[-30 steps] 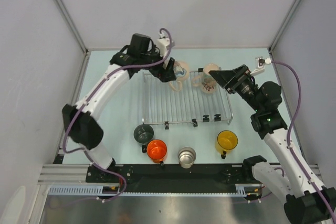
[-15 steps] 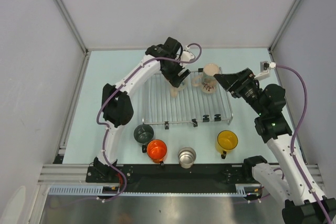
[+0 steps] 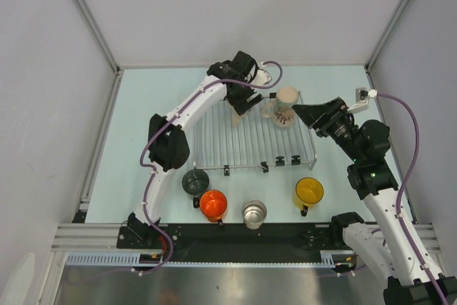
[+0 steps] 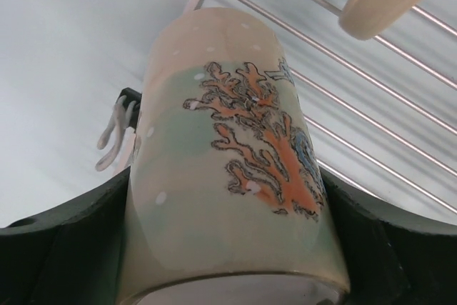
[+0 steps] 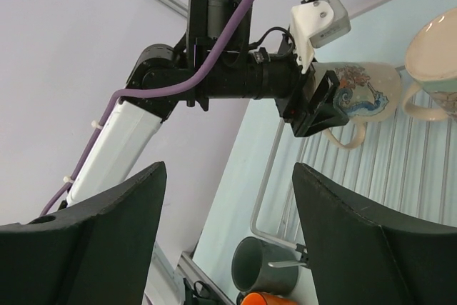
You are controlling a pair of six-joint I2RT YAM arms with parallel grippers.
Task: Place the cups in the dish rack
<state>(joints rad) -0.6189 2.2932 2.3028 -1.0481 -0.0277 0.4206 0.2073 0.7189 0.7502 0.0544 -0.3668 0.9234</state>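
The left gripper (image 3: 240, 103) clamps, fingers spread wide, around the cream mug with the orange coral pattern (image 4: 228, 169), holding it upside down above the far edge of the flat silver wire dish rack (image 3: 214, 144). Released there, it may tip over on the bars or knock the second cream mug (image 3: 287, 103) just beside it. The right gripper (image 3: 300, 110) hovers near, open and empty. Whether the held mug touches the bars cannot be told; its mouth is cut off.
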